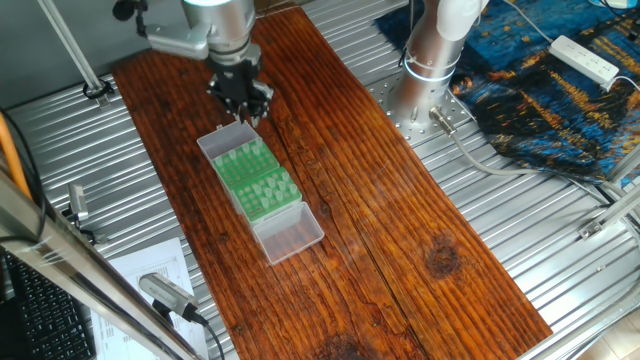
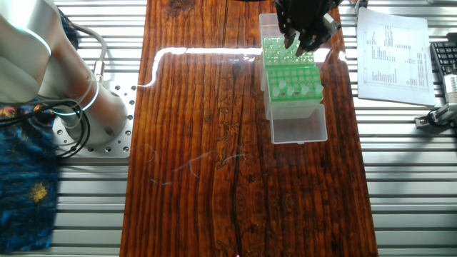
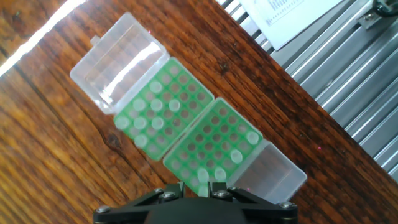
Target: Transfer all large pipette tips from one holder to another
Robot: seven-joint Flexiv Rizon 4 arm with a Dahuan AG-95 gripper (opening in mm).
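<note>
Here, a dark wooden surface [image 1: 380, 220] is running diagonally across one fixed view, lying on a ribbed metal bench [image 1: 520, 220]. At the lower left of that frame, the nearest part, a printed sheet [image 1: 150, 265] and a black keyboard [image 1: 40, 320] are sitting on the metal beside the wood. Further in, at centre left, two green racks [image 1: 258, 178] are lying end to end and touching, each with a clear lid [image 1: 288, 232] folded open at its outer end. Beyond them, at the upper left, the gripper [image 1: 243, 103] is hanging well above the far rack. At the upper right, the arm's silver base [image 1: 432, 60] is standing on the metal, with a blue patterned cloth [image 1: 545, 80] and a white power strip [image 1: 585, 58] behind it.

In the hand view, the black fingers [image 3: 214, 194] are showing at the bottom edge, parted only slightly, with a pale tip showing in the gap between them; it is standing in the rack far below, not held. The large pipette tips [image 3: 155, 112] are standing in both racks: a cluster in the upper-left rack and a few along the lower-right rack's edges.
</note>
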